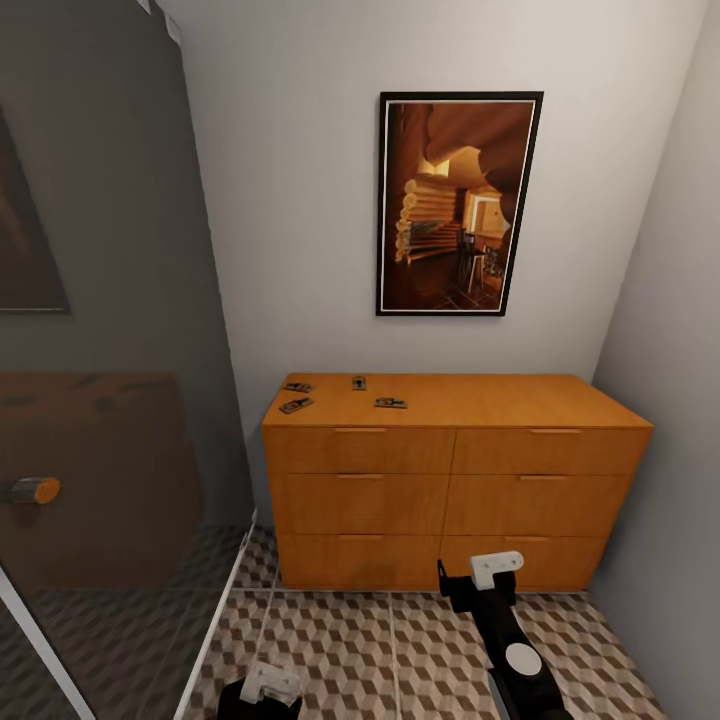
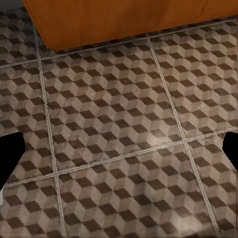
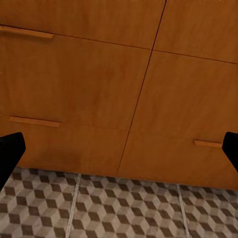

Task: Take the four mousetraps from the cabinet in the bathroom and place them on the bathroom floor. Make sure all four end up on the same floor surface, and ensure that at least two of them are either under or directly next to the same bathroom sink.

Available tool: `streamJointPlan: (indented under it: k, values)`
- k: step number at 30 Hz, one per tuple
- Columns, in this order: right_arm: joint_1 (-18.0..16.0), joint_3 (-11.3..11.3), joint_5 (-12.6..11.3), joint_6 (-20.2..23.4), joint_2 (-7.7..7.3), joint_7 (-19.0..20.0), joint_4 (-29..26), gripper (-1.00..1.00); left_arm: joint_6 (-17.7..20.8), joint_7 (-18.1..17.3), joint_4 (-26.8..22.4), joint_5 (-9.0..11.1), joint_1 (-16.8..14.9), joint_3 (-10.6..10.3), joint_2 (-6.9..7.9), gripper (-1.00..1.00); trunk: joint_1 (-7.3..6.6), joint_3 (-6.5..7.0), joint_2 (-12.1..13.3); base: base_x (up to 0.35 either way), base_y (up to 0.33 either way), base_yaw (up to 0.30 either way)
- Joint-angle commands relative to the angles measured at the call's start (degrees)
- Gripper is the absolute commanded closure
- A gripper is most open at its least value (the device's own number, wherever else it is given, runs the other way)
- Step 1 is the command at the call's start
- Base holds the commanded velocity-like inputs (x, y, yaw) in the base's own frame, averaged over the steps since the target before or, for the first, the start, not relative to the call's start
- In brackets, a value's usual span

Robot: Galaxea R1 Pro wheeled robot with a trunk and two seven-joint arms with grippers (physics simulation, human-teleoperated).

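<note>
Approach stage: the robot faces the low orange-brown wooden cabinet (image 1: 455, 480), and no trap is yet picked up. Four small flat brown wooden mousetraps with dark metal fittings lie on the smooth cabinet top toward its left end: one at the left rear (image 1: 298, 387), one just in front of it (image 1: 296, 405), one at the rear nearer the middle (image 1: 359, 382), and one right of these (image 1: 391, 403). All four lie apart from one another.

The right gripper (image 3: 119, 148), black-fingered on a black arm with white fittings, points at the drawer fronts low on the cabinet; its fingers stand wide apart and hold nothing. The left gripper (image 2: 119, 153) hangs over the tiled floor (image 2: 119, 129), its dark fingertips likewise spread and empty.

The next move probably calls for raising an arm to the height of the cabinet top and closing on a thin, flat board, a grasp likely to need careful alignment.

The drawer fronts are plain, with slim matching handles. The tiles bear a brown-and-beige cube print with pale grout. A dark-framed picture (image 1: 458, 203) hangs above.
</note>
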Motion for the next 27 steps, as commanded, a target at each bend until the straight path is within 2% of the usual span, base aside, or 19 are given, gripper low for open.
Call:
streamJointPlan:
  k: [1, 3, 5, 7, 8, 9, 10, 11, 15, 20, 21, 22, 24, 27]
  values:
    - [-0.03, 0.17, 0.64, 0.36, -0.04, -0.19, -0.06, -1.00, -5.43, 0.13, 6.12, -0.06, -0.04, 0.00, -0.38, -1.00, 0.00, -0.06, -0.04, 0.000, 0.000, 0.000]
    - [-0.03, 0.20, 0.66, 0.28, -0.03, -0.17, -0.07, -1.00, -9.74, 0.21, 10.73, -0.07, -0.04, 0.13, -0.41, -1.00, 0.00, -0.06, -0.04, 0.000, 0.000, 0.000]
    - [-0.03, 0.20, 0.68, 0.19, -0.03, -0.14, -0.03, -1.00, -20.15, 0.28, 22.56, 0.02, -0.04, 0.83, 0.16, -1.00, 0.00, -0.06, -0.04, 0.000, 0.000, 0.000]
    - [-0.03, 0.18, 0.68, 0.17, -0.06, -0.14, -0.02, -1.00, -25.97, 0.32, 28.46, 0.05, -0.04, 1.17, 0.42, -1.00, 0.00, -0.06, -0.04, 0.000, 0.000, 0.000]
    - [-0.03, 0.11, 0.68, 0.15, -0.06, -0.15, -0.01, -1.00, -31.69, 0.36, 33.44, 0.10, -0.04, 1.42, 0.62, -1.00, 0.00, -0.06, -0.04, 0.000, 0.000, 0.000]
    - [-0.03, 0.09, 0.69, 0.17, -0.05, -0.16, -0.01, -1.00, -34.32, 0.37, 35.57, 0.12, -0.04, 1.51, 0.72, -1.00, 0.00, -0.06, -0.04, 0.000, 0.000, 0.000]
    - [-0.03, 0.01, 0.69, 0.19, -0.07, -0.18, 0.00, -1.00, -38.70, 0.39, 39.18, 0.14, -0.05, 1.63, 0.89, -1.00, 0.00, -0.06, -0.04, 0.000, 0.000, 0.000]
    - [-0.03, -0.03, 0.69, 0.21, -0.08, -0.19, -0.02, -1.00, -40.38, 0.40, 40.66, 0.15, -0.05, 1.68, 0.95, -1.00, 0.00, -0.06, -0.04, 0.000, 0.000, 0.000]
    - [-0.03, -0.14, 0.69, 0.41, -0.06, -0.34, -0.12, -1.00, -44.91, 0.42, 45.47, 0.18, -0.04, 1.80, 1.11, -1.00, 0.00, -0.06, -0.04, 0.000, 0.000, 0.000]
    - [-0.03, -0.17, 1.13, 1.62, 0.00, -0.82, -3.21, -1.00, -46.60, 0.41, 48.23, 0.25, -0.04, 1.81, 1.11, -1.00, 0.00, -0.06, -0.04, 0.000, 0.000, 0.000]
    - [-0.03, -0.17, 1.53, 3.02, 0.05, -1.14, -5.12, -1.00, -46.83, 0.40, 48.81, 0.26, -0.04, 1.80, 1.08, -1.00, 0.00, -0.06, -0.04, 0.000, 0.000, 0.000]
    - [-0.12, -0.18, 2.31, 6.26, 0.14, -1.83, -8.27, -1.00, -47.05, 0.37, 49.44, 0.27, -0.04, 1.79, 1.05, -1.00, 0.00, -0.06, -0.04, 0.000, 0.000, 0.000]
    - [-0.84, -0.16, 3.05, 10.00, 0.25, -2.65, -11.08, -1.00, -47.18, 0.35, 49.81, 0.27, -0.05, 1.78, 1.00, -1.00, 0.00, -0.06, -0.04, 0.000, 0.000, 0.000]
    - [-2.78, -0.13, 3.48, 13.22, 0.33, -3.34, -12.75, -1.00, -47.24, 0.35, 49.99, 0.28, -0.04, 1.73, 0.97, -1.00, 0.00, -0.06, -0.04, 0.000, 0.000, 0.000]
